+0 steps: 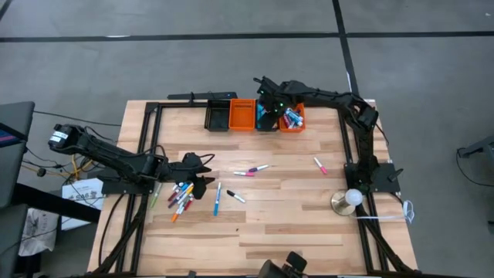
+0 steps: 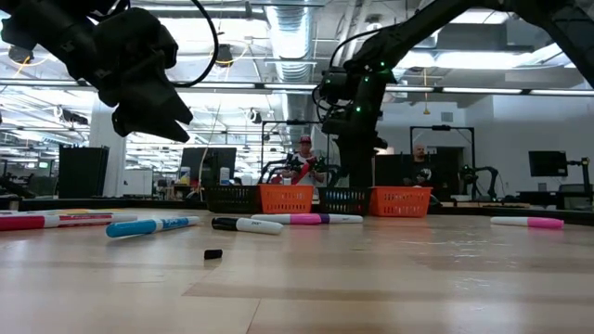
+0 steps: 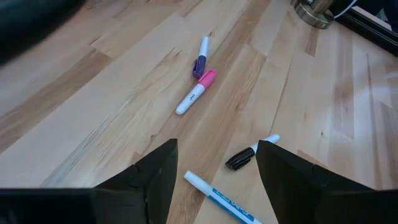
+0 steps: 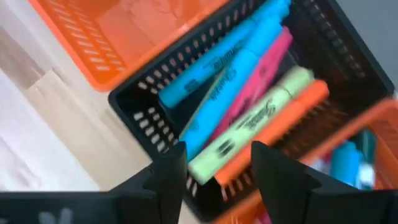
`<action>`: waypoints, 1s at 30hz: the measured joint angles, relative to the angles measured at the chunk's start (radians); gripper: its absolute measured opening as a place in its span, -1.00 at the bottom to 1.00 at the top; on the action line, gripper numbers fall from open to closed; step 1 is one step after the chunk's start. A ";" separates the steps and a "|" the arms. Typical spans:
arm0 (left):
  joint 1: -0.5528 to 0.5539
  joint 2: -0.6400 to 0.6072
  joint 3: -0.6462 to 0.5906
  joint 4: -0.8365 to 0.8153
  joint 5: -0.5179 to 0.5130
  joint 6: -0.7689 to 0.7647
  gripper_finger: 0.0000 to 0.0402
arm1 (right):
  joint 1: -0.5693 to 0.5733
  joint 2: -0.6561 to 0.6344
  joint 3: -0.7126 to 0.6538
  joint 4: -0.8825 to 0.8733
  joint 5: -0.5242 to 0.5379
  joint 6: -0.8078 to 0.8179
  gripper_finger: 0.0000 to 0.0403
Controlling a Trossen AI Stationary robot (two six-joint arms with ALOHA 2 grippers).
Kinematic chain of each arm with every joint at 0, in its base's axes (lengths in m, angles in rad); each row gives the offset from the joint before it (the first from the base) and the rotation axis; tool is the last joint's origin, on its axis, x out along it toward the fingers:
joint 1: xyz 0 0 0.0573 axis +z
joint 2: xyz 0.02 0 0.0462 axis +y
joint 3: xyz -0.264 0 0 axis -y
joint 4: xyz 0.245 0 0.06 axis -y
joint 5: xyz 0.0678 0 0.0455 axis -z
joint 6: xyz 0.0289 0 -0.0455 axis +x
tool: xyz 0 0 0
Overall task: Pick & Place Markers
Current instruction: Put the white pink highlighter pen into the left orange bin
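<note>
On the near part of the tabletop [image 1: 293,224], the left end effector [image 1: 202,173] hovers with its fingers apart and holds nothing. Just beside it lies a cluster of markers [image 1: 181,197], and a blue marker [image 1: 218,198] and a black-capped marker [image 1: 235,196] lie close. Farther away, a pink marker and a purple marker lie at the middle and one pink marker [image 1: 319,164] lies to the right. At the far edge, the right end effector [image 1: 269,104] hangs over the black bin [image 4: 155,109], fingers apart, empty; highlighters [image 4: 249,99] lie inside this bin.
</note>
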 joint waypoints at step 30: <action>-0.037 0.000 -0.051 0.010 0.000 -0.049 0.06 | 0.205 -0.622 -0.468 -0.259 -0.002 0.097 -0.20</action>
